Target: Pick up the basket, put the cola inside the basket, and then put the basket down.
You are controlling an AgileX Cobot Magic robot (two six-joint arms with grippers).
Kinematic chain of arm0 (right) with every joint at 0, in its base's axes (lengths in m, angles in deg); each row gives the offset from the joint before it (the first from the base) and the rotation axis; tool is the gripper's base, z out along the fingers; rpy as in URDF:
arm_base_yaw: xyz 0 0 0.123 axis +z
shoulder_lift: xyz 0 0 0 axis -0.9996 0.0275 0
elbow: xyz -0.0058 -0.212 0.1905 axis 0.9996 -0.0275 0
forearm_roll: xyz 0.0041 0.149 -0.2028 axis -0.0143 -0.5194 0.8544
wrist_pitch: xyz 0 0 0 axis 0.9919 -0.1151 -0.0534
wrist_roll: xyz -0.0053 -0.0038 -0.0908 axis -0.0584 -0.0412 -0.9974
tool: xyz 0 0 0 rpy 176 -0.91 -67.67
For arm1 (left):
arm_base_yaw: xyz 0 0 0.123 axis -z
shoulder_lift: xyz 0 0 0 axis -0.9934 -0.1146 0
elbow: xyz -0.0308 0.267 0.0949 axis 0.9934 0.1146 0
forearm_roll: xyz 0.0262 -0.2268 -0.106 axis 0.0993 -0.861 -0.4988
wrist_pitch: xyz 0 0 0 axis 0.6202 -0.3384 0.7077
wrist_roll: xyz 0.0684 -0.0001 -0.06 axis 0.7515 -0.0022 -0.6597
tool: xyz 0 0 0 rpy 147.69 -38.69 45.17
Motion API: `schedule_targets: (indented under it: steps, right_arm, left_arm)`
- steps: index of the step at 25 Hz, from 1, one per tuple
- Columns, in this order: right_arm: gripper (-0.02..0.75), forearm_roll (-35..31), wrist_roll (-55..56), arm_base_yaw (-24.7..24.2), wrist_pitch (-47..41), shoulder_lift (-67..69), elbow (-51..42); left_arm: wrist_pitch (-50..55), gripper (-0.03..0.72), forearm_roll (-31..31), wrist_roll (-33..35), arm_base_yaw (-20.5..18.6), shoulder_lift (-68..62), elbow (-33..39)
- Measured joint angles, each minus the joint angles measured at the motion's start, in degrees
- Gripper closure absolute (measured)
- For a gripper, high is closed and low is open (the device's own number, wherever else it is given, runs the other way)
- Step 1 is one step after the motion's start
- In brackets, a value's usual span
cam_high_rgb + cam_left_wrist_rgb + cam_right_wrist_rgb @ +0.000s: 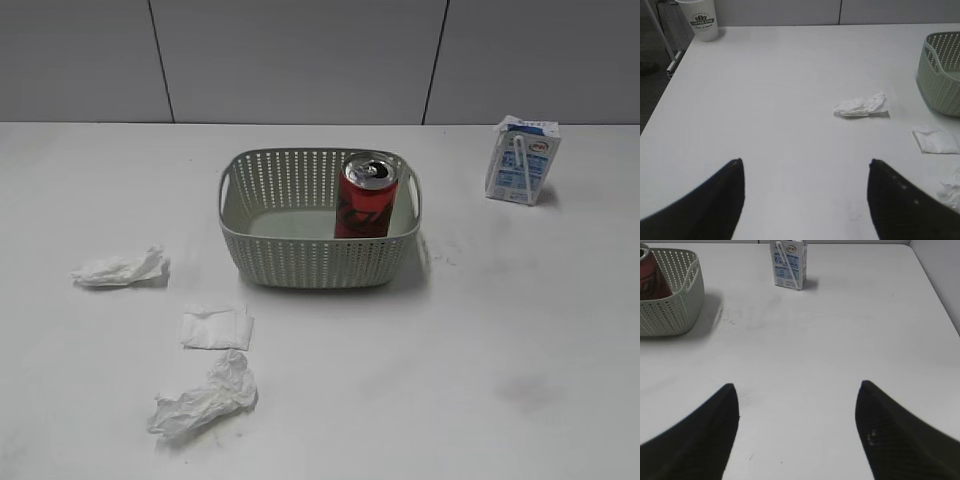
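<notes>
The pale grey-green basket (pixel 300 262) rests on the white table at the middle. The red cola can (pixel 365 200) stands upright inside it at the right end. The basket also shows in the left wrist view (pixel 940 80) at the right edge and in the right wrist view (pixel 670 310) at the top left, with the cola (pixel 652 280) inside. My left gripper (pixel 805 165) is open and empty over bare table, well left of the basket. My right gripper (pixel 797 387) is open and empty, right of the basket. Neither gripper shows in the exterior view.
A white-and-blue carton (pixel 522 160) stands at the back right, also in the right wrist view (pixel 788 265). Crumpled tissues (pixel 122 268) (pixel 203 400) and a folded one (pixel 215 328) lie front left. A paper cup (pixel 702 20) stands at the far left corner.
</notes>
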Motion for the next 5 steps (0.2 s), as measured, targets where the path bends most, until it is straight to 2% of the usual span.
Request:
schedule_targets:
  steps: [5]
  right_arm:
    - [0.185,0.0,0.0,0.0,0.0,0.0,0.0]
  left_arm:
    - [-0.16,0.111,0.0,0.0,0.0,0.0,0.0]
